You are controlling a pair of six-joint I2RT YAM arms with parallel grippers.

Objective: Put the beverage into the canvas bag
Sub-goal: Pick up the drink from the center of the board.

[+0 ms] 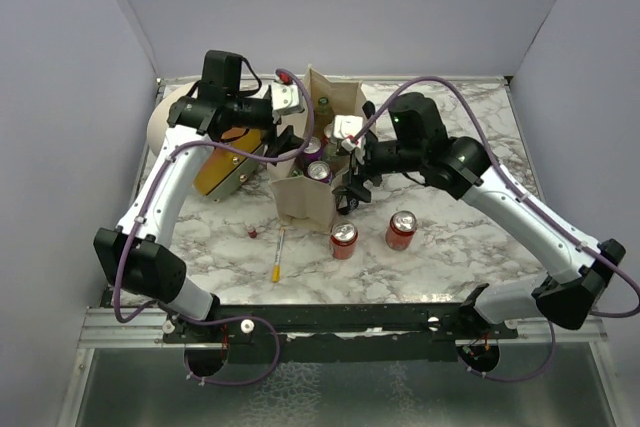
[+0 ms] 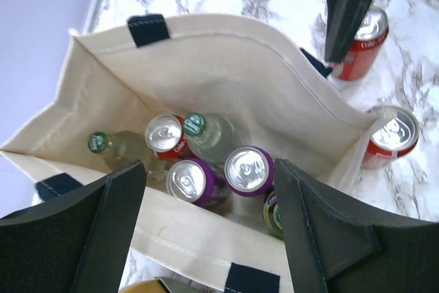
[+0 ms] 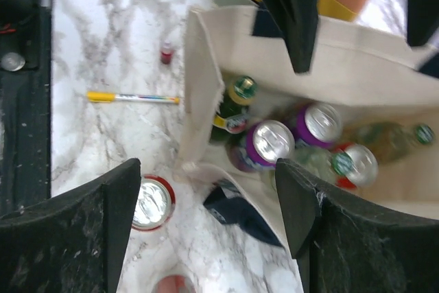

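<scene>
The canvas bag [image 1: 305,197] stands upright and open mid-table, navy handles on its rim. Inside it stand two purple cans [image 2: 249,169] [image 2: 192,180], a red can [image 2: 167,135] and green-capped bottles [image 2: 206,132]. My left gripper [image 2: 209,228] hangs open above the bag's left rim, holding nothing. My right gripper [image 3: 206,231] is open too, straddling the bag's corner and a hanging navy handle [image 3: 236,211], with a purple can [image 3: 271,143] just inside its right finger. Two red beverage cans [image 1: 343,240] [image 1: 401,229] stand on the table beside the bag.
A cream-and-orange drum-shaped thing [image 1: 215,152] lies left of the bag. A yellow pen [image 1: 278,255] and a small red bit [image 1: 252,233] lie on the marble in front. Grey walls close in the left, back and right sides.
</scene>
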